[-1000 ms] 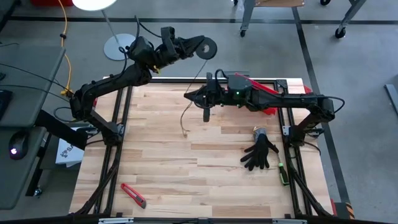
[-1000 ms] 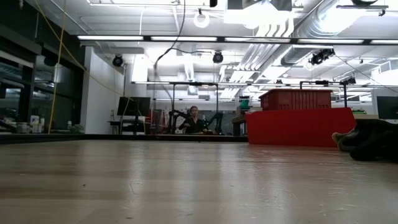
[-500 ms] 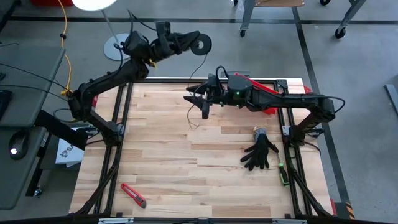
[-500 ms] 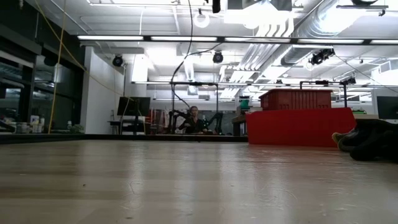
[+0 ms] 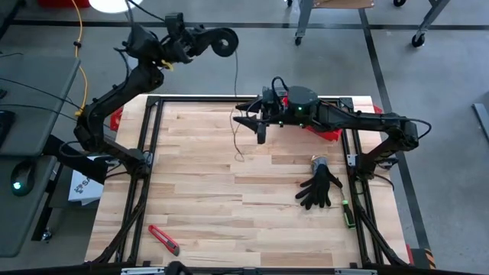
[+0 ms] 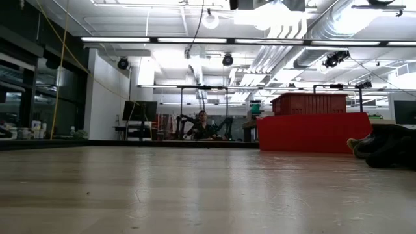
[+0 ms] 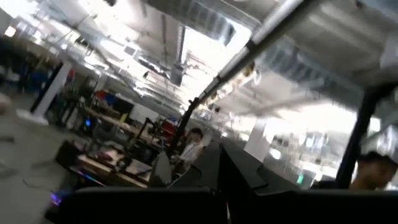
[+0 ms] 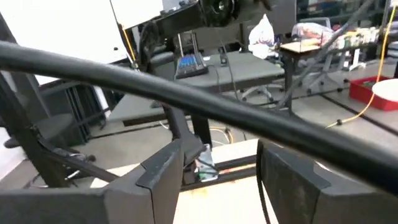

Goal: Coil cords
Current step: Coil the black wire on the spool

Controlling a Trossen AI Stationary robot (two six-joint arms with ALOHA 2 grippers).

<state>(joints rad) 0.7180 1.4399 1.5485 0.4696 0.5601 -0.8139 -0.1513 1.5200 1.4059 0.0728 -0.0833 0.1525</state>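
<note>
Now the left gripper [image 5: 216, 40] is up high past the table's 12 o'clock edge, shut tight on the small black spool [image 5: 226, 41]. The thin cord [image 5: 235, 99] hangs down from the spool and its loose end dangles over the wooden table [image 5: 199, 206], toward 11 o'clock of the middle. The right gripper [image 5: 256, 124] waits just beside the cord with its fingers partly open and nothing in them. To do this well, I think the right gripper should catch the cord gently and keep it tight while winding, so it goes on neat
</note>
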